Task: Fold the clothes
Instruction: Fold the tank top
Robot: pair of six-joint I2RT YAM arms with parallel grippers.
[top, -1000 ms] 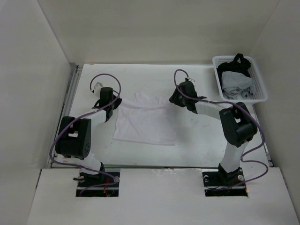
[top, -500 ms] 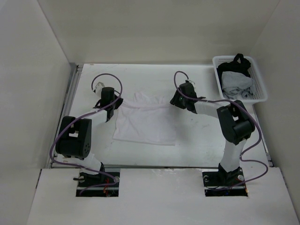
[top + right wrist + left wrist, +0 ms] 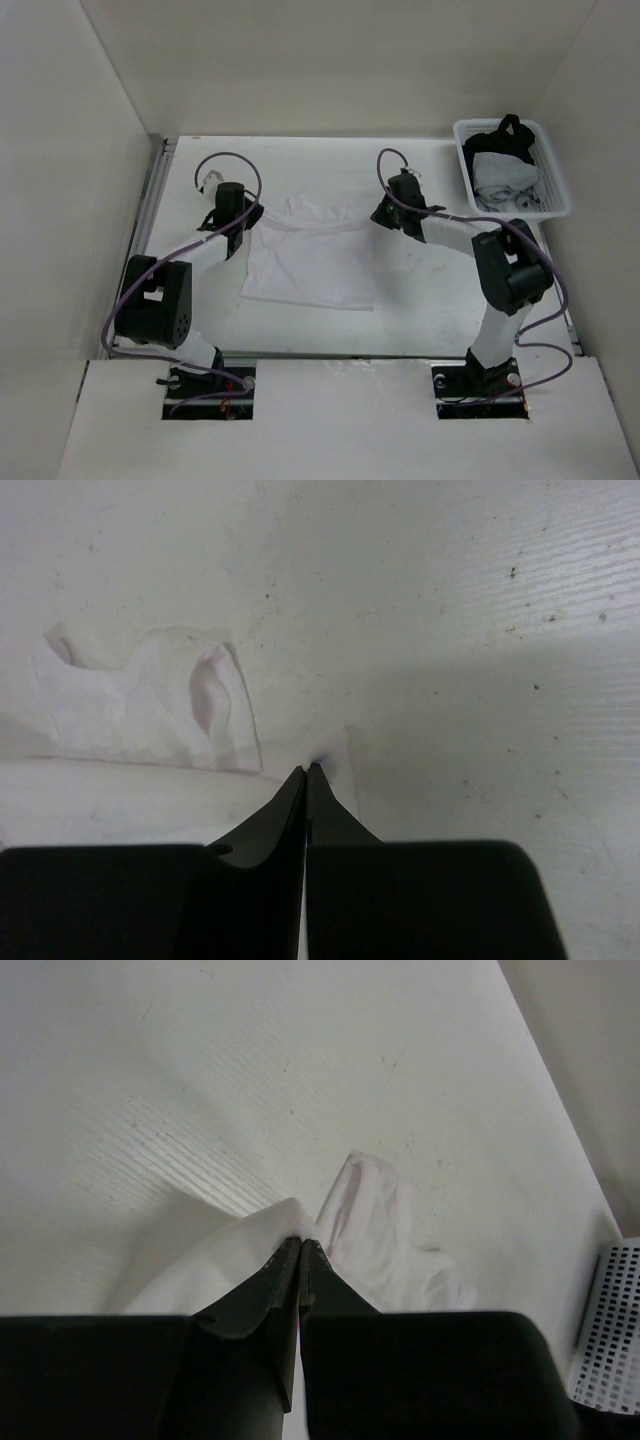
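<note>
Entry: the clothes (image 3: 310, 265) are lying spread and wrinkled on the middle of the worktop (image 3: 430, 300), between the two arms. Step in hand, as judged: the two far corners are being gripped for a first fold.

The left jaws are being held clenched on the far-left corner of the fabric; the right jaws are being held clenched at the far-right corner, with a thin peak of cloth apparently being pinched at the tips.

Next move, as judged: both corners are needing to be lifted together and drawn evenly toward the far edge of the worktop, so that the thin fabric is not being pulled askew; the right-hand pinch is looking slight and slipping is being considered possible.

Views compared:
- Top view: the garment's whole outline and the white basket (image 3: 556, 205) at the far right are being shown; the grips themselves are being hidden beneath the wrists.
- Left wrist view: fabric is being seen bunched between the closed tips.
- Right wrist view: the closed tips and a ruffled edge of cloth (image 3: 140, 705) are being shown.
</note>
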